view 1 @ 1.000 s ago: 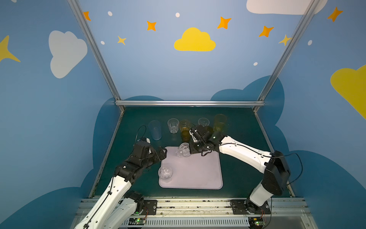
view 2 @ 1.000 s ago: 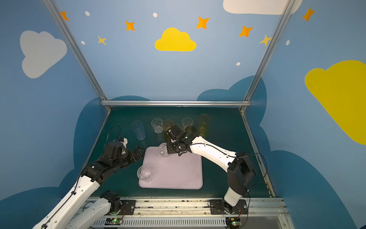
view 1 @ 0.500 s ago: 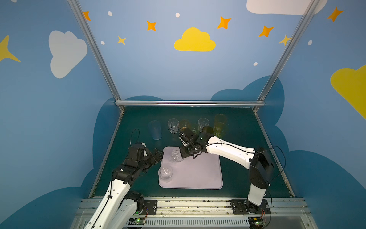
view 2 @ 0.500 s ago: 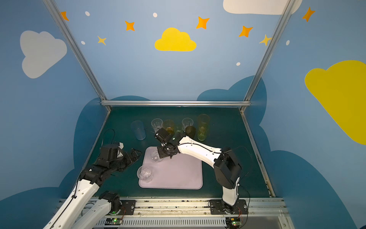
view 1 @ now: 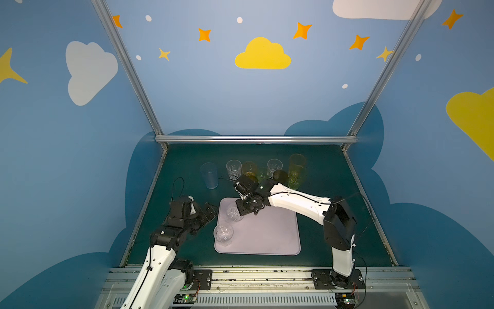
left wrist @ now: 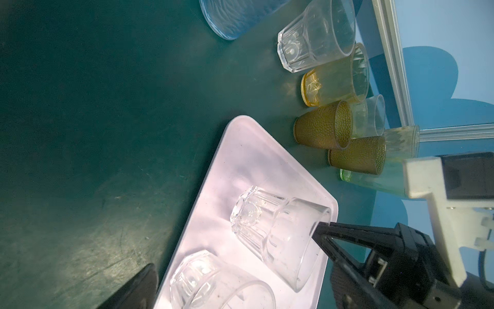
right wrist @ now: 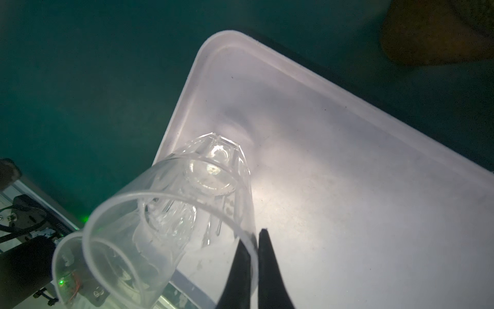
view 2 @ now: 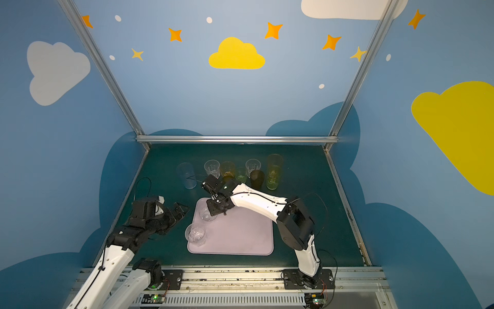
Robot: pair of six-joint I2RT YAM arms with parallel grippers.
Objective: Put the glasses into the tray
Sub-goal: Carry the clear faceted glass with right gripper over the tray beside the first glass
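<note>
**Top views.** Lilac tray lies flat on the green table, centre-front. Right gripper sits over the tray's far-left corner, pinched onto the rim of a clear faceted tumbler. That tumbler is upright, inside the tray rim. Second clear tumbler stands in the tray's near-left part, close beside the first. Left gripper is just off the tray's left edge, jaws spread wide, nothing between them. Back row on the table beyond the tray: pale blue tall tumbler, orange tumbler, tall yellow-green tumbler.

**Left wrist view.** Clear faceted tumbler has its base down at the tray floor. Cannot tell whether it touches. Black fingertips grip its rim. Second clear tumbler is alongside. Two dimpled brown tumblers stand off the tray, near its far edge.

**Right wrist view.** Right gripper has one finger inside the rim and one outside, with the glass wall clamped between them. Clear faceted tumbler is over the tray corner.
</note>
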